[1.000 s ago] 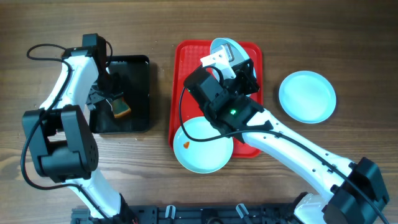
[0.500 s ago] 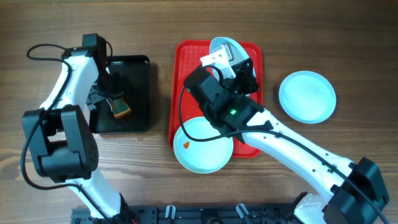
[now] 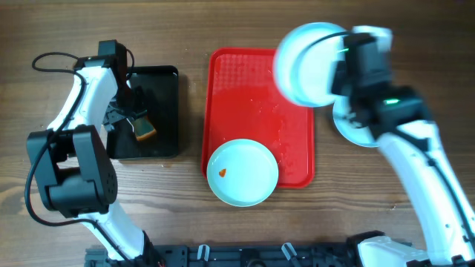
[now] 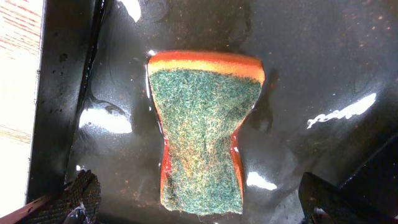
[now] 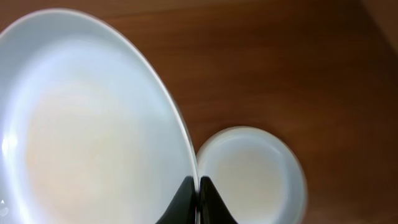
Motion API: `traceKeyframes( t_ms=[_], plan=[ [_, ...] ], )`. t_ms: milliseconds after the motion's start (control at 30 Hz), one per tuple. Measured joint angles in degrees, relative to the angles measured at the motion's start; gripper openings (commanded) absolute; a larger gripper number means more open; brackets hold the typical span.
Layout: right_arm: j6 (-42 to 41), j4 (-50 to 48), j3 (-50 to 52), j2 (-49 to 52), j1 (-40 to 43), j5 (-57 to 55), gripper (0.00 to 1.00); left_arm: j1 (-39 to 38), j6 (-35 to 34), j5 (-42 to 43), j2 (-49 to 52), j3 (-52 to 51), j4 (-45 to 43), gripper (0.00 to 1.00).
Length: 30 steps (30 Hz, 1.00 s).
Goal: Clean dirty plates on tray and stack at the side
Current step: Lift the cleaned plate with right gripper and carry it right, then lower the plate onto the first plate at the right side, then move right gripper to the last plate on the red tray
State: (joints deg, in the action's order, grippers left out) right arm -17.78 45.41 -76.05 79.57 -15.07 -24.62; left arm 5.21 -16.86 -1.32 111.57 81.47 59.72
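Wooden table (image 3: 445, 44). Just lifted off tray (image 3: 245, 89), swung right: plate (image 3: 308, 63) pinched in right gripper (image 5: 198, 199), over side plate (image 5: 252, 171), seemingly ready to stack. Awaiting cleaning at tray's near edge: smeared plate (image 3: 243, 172); left gripper (image 4: 202, 205) spread above sponge (image 4: 202, 124).

Robotics lab bench staged as a dishwashing station: a bare wood-grain table (image 3: 178, 215) with a red cafeteria tray (image 3: 245, 96) at centre, a wet black tray (image 3: 163, 89) holding a scrubbing sponge (image 3: 142, 130) left of it, and a white robot left arm (image 3: 85, 81) and right arm (image 3: 415, 148) flanking it, a loose cable (image 3: 52, 58) along each.
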Motion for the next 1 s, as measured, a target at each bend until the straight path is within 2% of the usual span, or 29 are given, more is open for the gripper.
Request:
traceKeyframes(
  t_ms=[33, 133, 200, 300, 533, 600, 700, 900, 1000],
  plan=[
    [-1.8, 2.0, -0.1, -0.1, 6.6, 2.6, 0.04, 0.0, 0.0, 0.0, 0.0, 0.0, 0.0, 1.0],
    [-2.8, 4.4, -0.1, 1.7, 16.4, 10.2, 0.04, 0.0, 0.0, 0.2, 0.0, 0.0, 0.0, 1.0],
    [-3.2, 4.5, -0.1, 4.3, 25.8, 14.2, 0.04, 0.0, 0.0, 0.2, 0.0, 0.0, 0.0, 1.0],
    [-3.4, 6.0, -0.1, 8.3, 33.2, 18.5, 0.04, 0.0, 0.0, 0.4, 0.0, 0.0, 0.0, 1.0],
    [-3.4, 8.1, -0.1, 19.2, 35.0, 22.8, 0.06, 0.0, 0.0, 0.4, 0.0, 0.0, 0.0, 1.0],
    [-3.4, 8.6, -0.1, 21.5, 35.0, 23.1, 0.18, 0.0, 0.0, 0.4, 0.0, 0.0, 0.0, 1.0],
    [-3.4, 8.8, -0.1, 22.8, 35.0, 23.4, 0.3, 0.0, 0.0, 0.4, 0.0, 0.0, 0.0, 1.0],
    [-2.4, 9.8, -0.1, 21.3, 34.7, 26.2, 0.36, 0.0, 0.0, 0.4, 0.0, 0.0, 0.0, 1.0],
    [2.6, 11.2, -0.1, 15.0, 30.8, 33.7, 0.44, 0.0, 0.0, 0.4, 0.0, 0.0, 0.0, 1.0]
  ],
)
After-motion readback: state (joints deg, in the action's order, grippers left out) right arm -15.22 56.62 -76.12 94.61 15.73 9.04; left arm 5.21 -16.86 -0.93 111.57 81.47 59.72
